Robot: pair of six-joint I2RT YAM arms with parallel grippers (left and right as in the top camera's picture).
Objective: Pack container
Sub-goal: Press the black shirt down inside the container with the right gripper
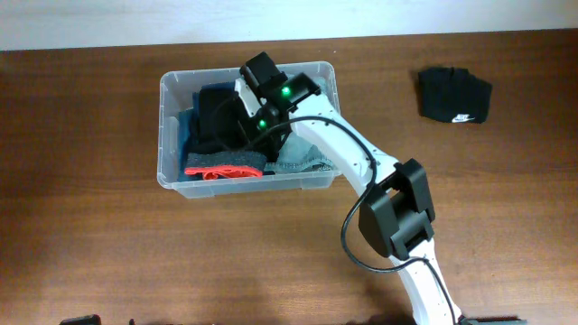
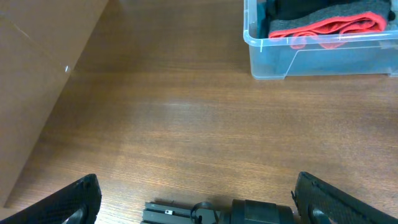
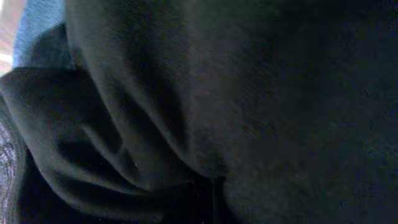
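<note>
A brown wooden worktop carries the container, a large clear plastic bin, on its far side, and the white right arm reaches down into it, likely to tuck clothing below the rim. Inside lie a black garment at the back left, pale blue-grey fabric at the right and a red-and-grey piece along the near wall; a folded black garment lies well apart at the far right, probably next to pack. The right hand is closed tight against black cloth — whether it pinches a fold cannot be told — while the left hand stands wide and empty over bare wood near the bin's corner.
</note>
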